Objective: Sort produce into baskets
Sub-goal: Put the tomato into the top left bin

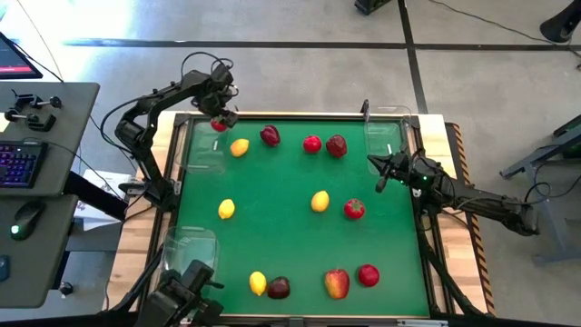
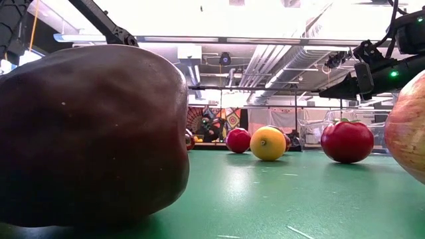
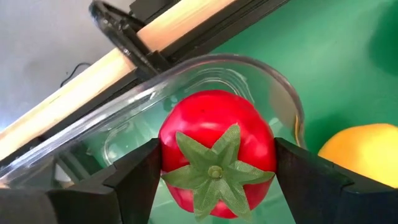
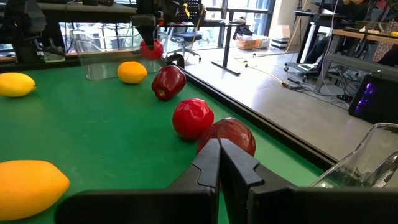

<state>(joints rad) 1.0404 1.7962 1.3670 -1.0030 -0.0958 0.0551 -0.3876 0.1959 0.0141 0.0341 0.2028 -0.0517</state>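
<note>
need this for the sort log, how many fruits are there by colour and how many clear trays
Yellow lemons: 4 (one at)
Bright red fruits: 4, counting the tomato held by the left gripper
Dark red apples: 3 (one at)
Red-yellow apple: 1
Clear trays: 3 (one at)
Total: 12 fruits, 3 trays

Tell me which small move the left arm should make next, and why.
Probably lower a little and open. The left pincer holds a red tomato between its fingers, above the clear tray at the table's far left corner. The tray looks empty beneath it, so a release there should land the tomato inside. The right pincer waits shut near the right tray.
</note>
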